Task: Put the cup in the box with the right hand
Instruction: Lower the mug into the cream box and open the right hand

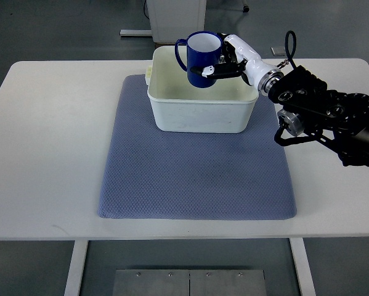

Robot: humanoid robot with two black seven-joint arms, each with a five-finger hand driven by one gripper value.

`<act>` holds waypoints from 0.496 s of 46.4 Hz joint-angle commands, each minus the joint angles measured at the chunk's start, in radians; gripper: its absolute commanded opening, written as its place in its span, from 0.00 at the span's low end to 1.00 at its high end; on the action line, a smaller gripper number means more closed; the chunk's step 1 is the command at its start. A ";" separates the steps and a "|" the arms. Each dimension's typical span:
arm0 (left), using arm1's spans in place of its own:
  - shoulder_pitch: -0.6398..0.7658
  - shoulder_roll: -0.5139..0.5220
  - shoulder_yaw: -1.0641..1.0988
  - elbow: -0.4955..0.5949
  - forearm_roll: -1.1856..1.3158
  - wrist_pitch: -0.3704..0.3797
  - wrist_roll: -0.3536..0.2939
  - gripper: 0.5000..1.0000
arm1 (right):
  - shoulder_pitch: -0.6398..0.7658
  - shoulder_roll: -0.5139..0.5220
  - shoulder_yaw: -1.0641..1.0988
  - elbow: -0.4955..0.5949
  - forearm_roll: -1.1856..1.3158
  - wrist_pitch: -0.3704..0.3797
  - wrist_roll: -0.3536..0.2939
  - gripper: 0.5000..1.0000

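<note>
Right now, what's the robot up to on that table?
The right hand grips a blue cup upright, holding it over the white box, which sits at the far edge of a blue-grey mat on the white table. Whether the cup touches the box can't be told. No left arm shows.

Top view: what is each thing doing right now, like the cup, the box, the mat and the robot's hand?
Blue cup: upright, white inside, held above the box, not set down yet.
Right hand: shut on the blue cup, arm coming in from the right.
White box: open on top, sitting on the mat's far edge; nothing visible inside.
Blue mat: lying flat on the white table.
</note>
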State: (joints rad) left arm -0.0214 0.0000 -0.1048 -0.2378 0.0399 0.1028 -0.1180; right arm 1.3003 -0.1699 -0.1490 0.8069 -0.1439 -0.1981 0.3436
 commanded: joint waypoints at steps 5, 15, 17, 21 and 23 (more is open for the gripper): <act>0.000 0.000 0.000 0.000 0.000 0.000 0.000 1.00 | -0.010 0.035 -0.027 -0.063 0.000 0.020 0.000 0.00; 0.000 0.000 0.000 0.000 0.000 0.000 0.000 1.00 | -0.024 0.064 -0.032 -0.110 -0.002 0.037 0.001 0.00; 0.000 0.000 0.000 0.000 0.000 0.000 0.000 1.00 | -0.029 0.066 -0.030 -0.115 -0.002 0.037 0.001 0.00; 0.000 0.000 0.000 0.000 0.000 0.000 0.000 1.00 | -0.032 0.073 -0.030 -0.127 -0.003 0.037 0.003 0.00; 0.000 0.000 0.000 0.000 0.000 0.000 0.000 1.00 | -0.039 0.075 -0.030 -0.132 -0.003 0.037 0.003 0.00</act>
State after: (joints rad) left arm -0.0216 0.0000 -0.1045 -0.2378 0.0399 0.1028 -0.1181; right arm 1.2696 -0.0978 -0.1801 0.6821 -0.1472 -0.1610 0.3468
